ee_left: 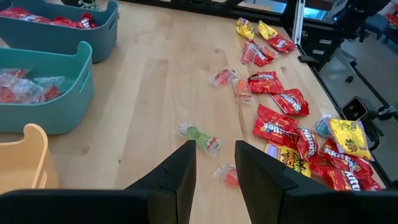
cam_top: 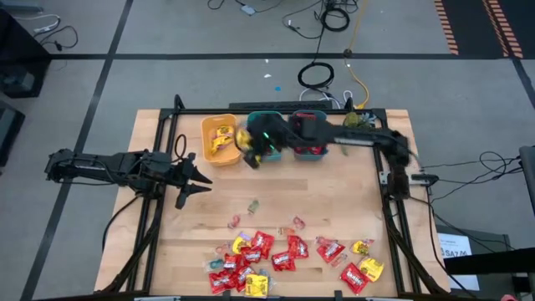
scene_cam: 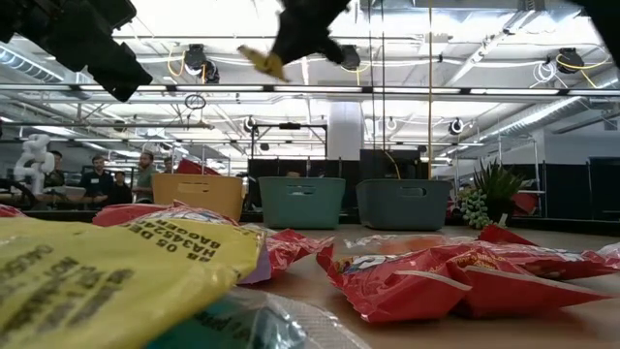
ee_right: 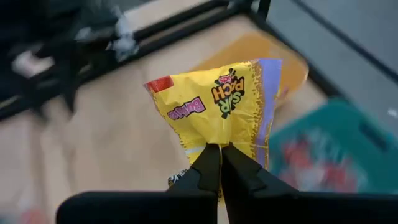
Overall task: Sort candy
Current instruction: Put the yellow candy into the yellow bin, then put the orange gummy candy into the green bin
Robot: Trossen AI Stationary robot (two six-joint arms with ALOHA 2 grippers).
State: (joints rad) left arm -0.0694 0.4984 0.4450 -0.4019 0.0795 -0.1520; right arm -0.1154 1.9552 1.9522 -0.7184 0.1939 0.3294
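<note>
Yellow packet point(ee_right: 221, 106) hung clenched in the right pincer point(cam_top: 248, 139) beside the yellow bin point(cam_top: 219, 138) at the far edge. Bins already held some sweets, yet most candy point(cam_top: 288, 255) lay unsorted along the near bench point(cam_top: 334, 192). Left pincer point(cam_top: 194, 181) waited left, parted, holding nothing.

We see right gripper point(ee_right: 219, 163) pinching yellow candy packet point(ee_right: 221, 107) above blurred yellow bin point(ee_right: 287, 62), teal bin point(ee_right: 339, 146).
</note>
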